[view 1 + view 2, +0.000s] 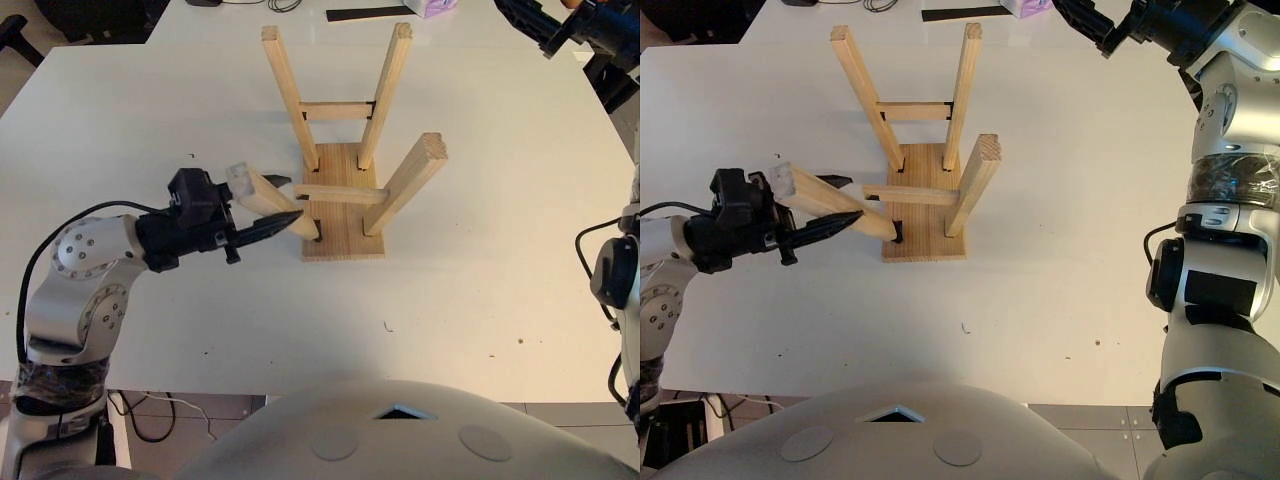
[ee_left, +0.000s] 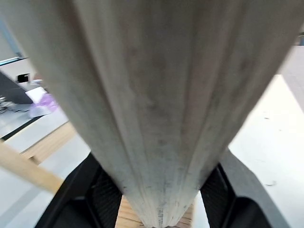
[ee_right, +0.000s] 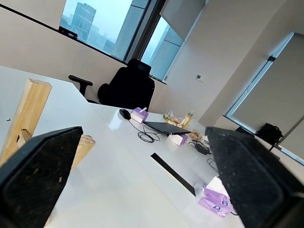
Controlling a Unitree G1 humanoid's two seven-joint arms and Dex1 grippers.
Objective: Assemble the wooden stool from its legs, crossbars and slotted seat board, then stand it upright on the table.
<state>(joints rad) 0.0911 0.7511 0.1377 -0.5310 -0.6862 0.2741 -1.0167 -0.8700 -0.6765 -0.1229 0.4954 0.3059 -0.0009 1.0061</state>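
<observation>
Head views: your left tool [image 1: 290, 198] is clamped on the fourth leg [image 1: 262, 195]. The leg is tilted, its foot at the near-left slot of the seat board [image 1: 345, 243], which lies flat on the surface [image 1: 480, 260]. Three other legs stand in it.

Left wrist: the leg sits between the fingers [image 2: 71, 199].

Right wrist: your right tool [image 3: 147, 190] is spread, empty, raised well apart.

Risk: push at this tilt and the foot may jam, or the unbraced board may slide.
</observation>
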